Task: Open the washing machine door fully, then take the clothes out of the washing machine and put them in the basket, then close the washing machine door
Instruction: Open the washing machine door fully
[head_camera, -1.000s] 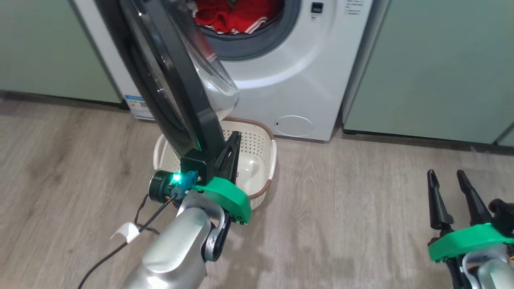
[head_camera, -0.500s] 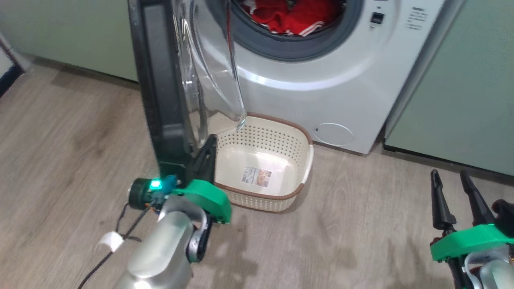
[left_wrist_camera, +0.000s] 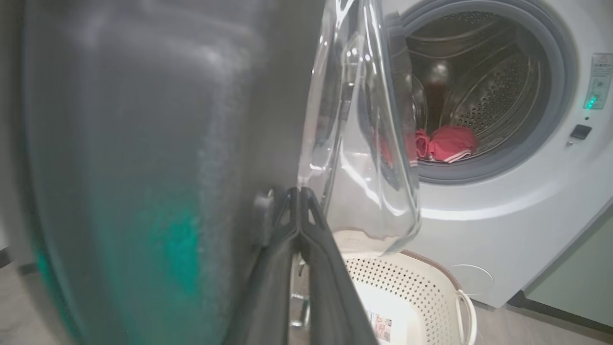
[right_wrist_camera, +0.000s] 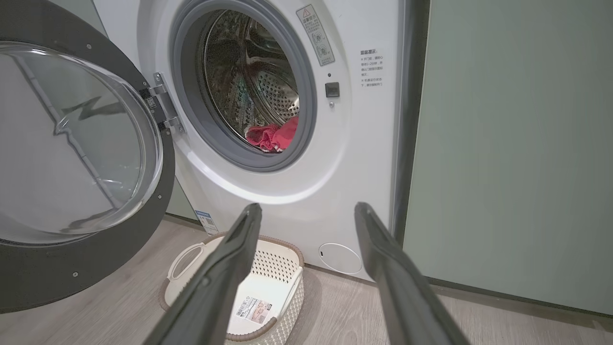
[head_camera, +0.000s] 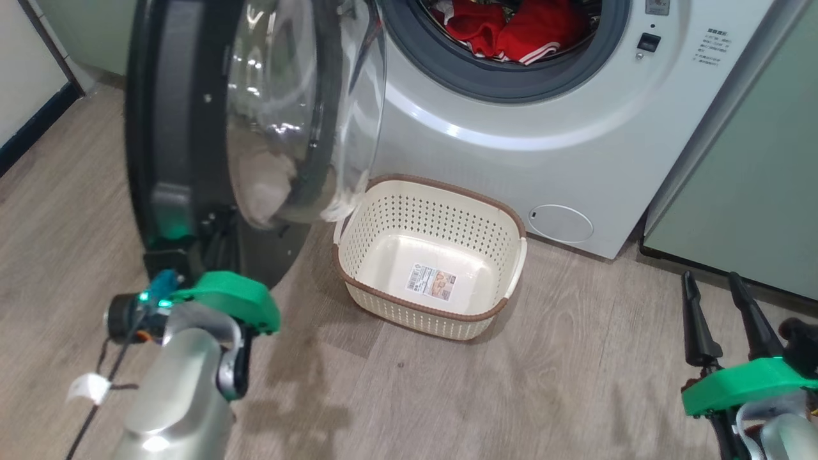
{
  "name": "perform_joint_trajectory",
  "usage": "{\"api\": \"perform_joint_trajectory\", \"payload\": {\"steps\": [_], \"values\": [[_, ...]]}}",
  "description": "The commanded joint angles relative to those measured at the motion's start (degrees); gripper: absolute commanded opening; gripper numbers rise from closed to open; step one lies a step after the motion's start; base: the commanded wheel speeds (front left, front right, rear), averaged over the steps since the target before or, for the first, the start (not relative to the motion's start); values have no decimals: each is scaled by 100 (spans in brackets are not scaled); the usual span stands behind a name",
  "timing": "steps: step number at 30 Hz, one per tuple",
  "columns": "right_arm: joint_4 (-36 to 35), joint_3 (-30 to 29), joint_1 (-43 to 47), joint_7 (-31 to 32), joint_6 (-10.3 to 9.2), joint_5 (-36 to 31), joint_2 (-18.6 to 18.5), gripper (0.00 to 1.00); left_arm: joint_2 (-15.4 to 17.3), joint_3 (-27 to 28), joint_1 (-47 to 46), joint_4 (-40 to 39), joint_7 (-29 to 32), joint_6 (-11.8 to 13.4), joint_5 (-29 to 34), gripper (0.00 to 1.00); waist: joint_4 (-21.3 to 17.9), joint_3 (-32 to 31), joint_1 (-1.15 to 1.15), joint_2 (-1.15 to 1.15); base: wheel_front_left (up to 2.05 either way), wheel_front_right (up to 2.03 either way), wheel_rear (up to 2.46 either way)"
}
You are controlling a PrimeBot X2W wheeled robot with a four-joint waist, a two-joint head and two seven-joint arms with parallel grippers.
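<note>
Your left gripper (left_wrist_camera: 299, 191) has its two fingers shut tight together, right beside the black rim of the washing machine door (left_wrist_camera: 143, 143), which is swung open. Your right gripper (right_wrist_camera: 306, 211) has its fingers wide apart and holds nothing. Far past its tips, the red clothes (right_wrist_camera: 273, 136) lie inside the washing machine (right_wrist_camera: 306, 182). The basket (right_wrist_camera: 280, 266) sits low between those fingers.

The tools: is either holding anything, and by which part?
Nothing is held. The left tool is shut beside the black rim of the washing machine door; the right tool is open, empty.
</note>
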Motion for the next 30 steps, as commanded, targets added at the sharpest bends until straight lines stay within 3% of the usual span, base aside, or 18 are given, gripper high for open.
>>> {"api": "perform_joint_trajectory", "payload": {"steps": [1, 18, 30], "values": [[-168, 106, -124, -54, 37, 18, -92, 100, 246, 423, -305, -85, -37, 7, 55, 0, 9, 5, 0, 0, 0, 0, 0], [-159, 170, -151, -54, 37, 51, -151, 100, 747, 1787, -607, 554, -37, -146, 197, 0, -55, 139, 0, 0, 0, 0, 0], [-115, 203, -196, -54, 37, 68, -126, 100, 748, 2293, -864, 984, -37, -298, 470, 0, -277, 116, 0, 0, 0, 0, 0]]}}
